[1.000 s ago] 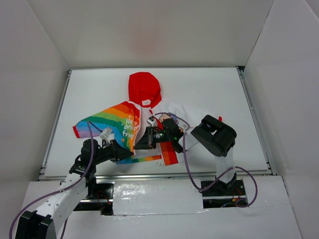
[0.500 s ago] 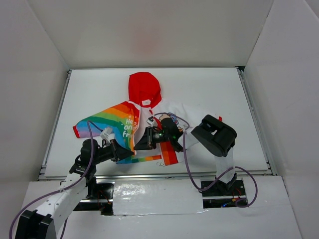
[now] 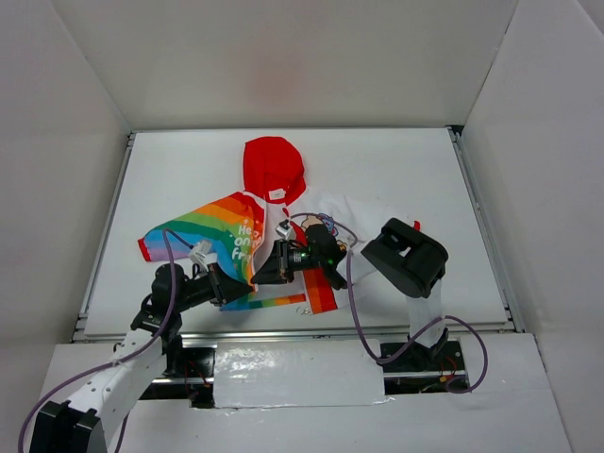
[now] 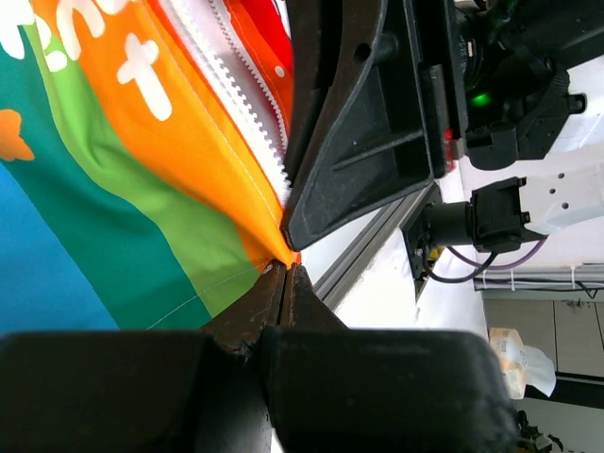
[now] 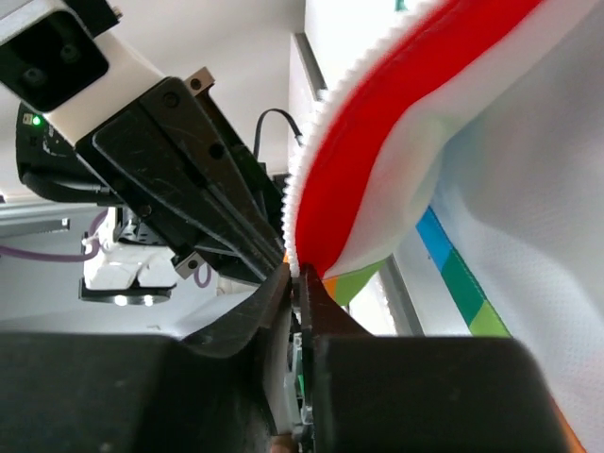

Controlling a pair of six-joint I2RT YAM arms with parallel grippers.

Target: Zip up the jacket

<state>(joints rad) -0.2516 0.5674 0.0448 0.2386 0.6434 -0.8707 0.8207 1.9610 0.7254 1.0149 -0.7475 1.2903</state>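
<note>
— What's the left gripper up to down there?

— Its fingers are pressed flat together, pinching the bottom corner of the jacket where the orange and green stripes run out. Just above the tips, a row of white zipper teeth climbs away along that edge.

— And the right gripper?

— Nose to nose with the left one, nearly touching it. Its fingers are close together with only a slit between them. The other toothed edge, white tape on red lining, runs straight down into the tips. I can't tell whether it bites that edge or merely brushes it.

— Where's the rest of the garment?

— Spread away from both grippers on the white table. The rainbow half lies out beyond the left arm, the pale half partly under the right arm, and the red hood is at the far end.

— Which step, would you say?

— The start, I reckon: bringing the two bottom ends of the zip together. Nothing looks joined, and I can't make out the slider.

— And next?

— The ends need lining up squarely, one seated into the other, with the hem taut. Then the slider has to be drawn towards the hood. A loose hold on the right would let that edge slip.
</note>
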